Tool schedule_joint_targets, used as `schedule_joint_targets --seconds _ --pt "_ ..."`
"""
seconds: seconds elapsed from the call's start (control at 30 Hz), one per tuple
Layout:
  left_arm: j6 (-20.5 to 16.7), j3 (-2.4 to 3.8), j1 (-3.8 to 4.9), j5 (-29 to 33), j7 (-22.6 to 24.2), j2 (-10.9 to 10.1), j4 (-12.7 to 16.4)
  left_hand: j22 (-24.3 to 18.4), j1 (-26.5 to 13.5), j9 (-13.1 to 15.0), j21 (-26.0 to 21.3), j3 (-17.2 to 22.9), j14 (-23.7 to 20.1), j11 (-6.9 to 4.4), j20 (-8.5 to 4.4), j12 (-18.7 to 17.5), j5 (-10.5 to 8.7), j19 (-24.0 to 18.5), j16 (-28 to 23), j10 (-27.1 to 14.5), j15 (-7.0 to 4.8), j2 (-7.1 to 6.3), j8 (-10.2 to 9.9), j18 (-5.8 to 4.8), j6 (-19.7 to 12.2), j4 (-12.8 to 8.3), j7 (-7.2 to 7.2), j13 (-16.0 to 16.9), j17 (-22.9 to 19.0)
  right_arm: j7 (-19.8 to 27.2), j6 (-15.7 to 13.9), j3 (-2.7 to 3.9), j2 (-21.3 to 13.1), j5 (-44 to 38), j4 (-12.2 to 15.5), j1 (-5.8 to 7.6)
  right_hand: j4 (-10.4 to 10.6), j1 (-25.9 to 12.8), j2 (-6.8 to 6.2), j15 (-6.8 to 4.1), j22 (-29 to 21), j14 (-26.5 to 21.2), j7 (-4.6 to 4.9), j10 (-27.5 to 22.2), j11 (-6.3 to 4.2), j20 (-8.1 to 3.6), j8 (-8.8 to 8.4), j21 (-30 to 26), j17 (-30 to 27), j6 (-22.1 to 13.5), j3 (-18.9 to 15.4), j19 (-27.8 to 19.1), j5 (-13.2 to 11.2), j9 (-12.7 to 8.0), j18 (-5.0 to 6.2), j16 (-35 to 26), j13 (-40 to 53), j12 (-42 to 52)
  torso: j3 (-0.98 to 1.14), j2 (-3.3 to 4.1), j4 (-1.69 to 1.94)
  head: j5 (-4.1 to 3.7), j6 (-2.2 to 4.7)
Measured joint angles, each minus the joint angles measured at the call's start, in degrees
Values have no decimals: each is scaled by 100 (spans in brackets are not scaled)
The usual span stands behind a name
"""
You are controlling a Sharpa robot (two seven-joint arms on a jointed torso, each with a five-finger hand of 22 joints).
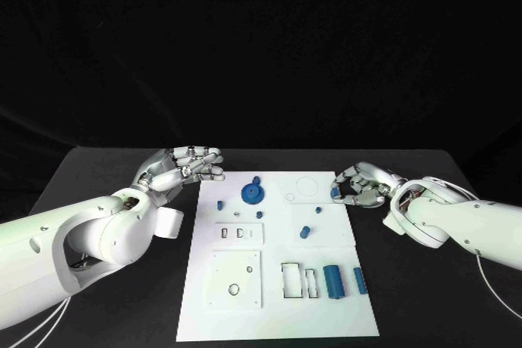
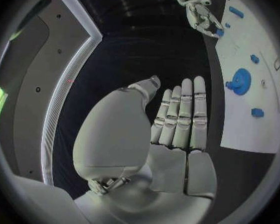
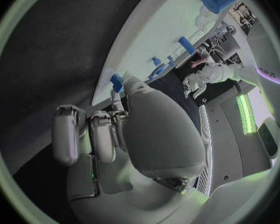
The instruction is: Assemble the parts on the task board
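parts (image 1: 251, 192) lie scattered on the white task board (image 1: 327, 303), a flat rectangular plate in the middle of the black table (image 1: 98, 174), its long axis running from the near edge to the far edge. head view: i count about nine blue pieces: one round disc with a small knob toward the far left corner of the board, two cylinders (image 1: 334, 280) lying side by side near the near right corner with their long axes toward the far edge, and several small pegs between. the left hand (image 1: 187, 167) hangs just off the board's far left corner, fingers extended, holding nothing. the right hand (image 1: 359, 186) sits at the board's right edge, fingers curled around a small blue piece (image 1: 335, 192).

left wrist view: the left hand (image 2: 177, 119) shows smooth silver fingers, straight and side by side, palm bare; the disc (image 2: 241, 81) lies on the board beside it.

right wrist view: the right hand (image 3: 109, 129) pinches the small blue piece (image 3: 117, 81) at its fingertips.
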Motion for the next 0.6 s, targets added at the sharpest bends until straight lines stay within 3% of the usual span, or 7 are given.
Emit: schedule_joint_targets --seconds 0.17,0.33,0.47,0.6 --pt "0 0 0 0 -5 0 0 0 0 0 0 0 0 0 0 0 0 0 0 0 0 0 0 0 0 0 0 0 0 1 3 0 5 4 -6 0 -17 0 0 0 0 0 -7 -9 -9 -21 0 0 0 59 87 21 0 -9 0 0 0 23 -1 -1 -2 1 -12" --pt "0 0 0 -1 -11 -1 0 -1 0 0 0 0 0 0 0 0 0 0 0 0 0 0 0 0 0 0 0 0 0 7 -28 0 13 12 -12 -1 -92 72 123 -62 -1 0 -63 2 -84 -61 38 51 -1 268 454 61 -3 -36 0 0 0 66 -2 0 -3 1 -20" --pt "0 0 0 -1 -17 -4 0 -1 0 -4 23 0 0 0 0 -24 0 0 0 0 0 0 0 0 0 0 0 0 4 34 -138 0 25 37 -12 -2 -181 64 130 -103 -1 0 -102 5 -126 -113 93 94 -1 370 705 71 -32 -37 0 0 -1 97 -3 -1 1 -7 -24" --pt "0 0 0 -1 -23 -6 0 6 0 -5 23 16 0 0 0 -29 0 0 0 0 0 0 -21 -1 0 -16 0 0 4 78 -338 0 25 76 6 -2 -297 41 154 -144 -1 0 -82 -1 -221 -153 136 124 -1 392 902 69 -47 -37 0 0 -1 134 -3 -2 2 -11 -30"
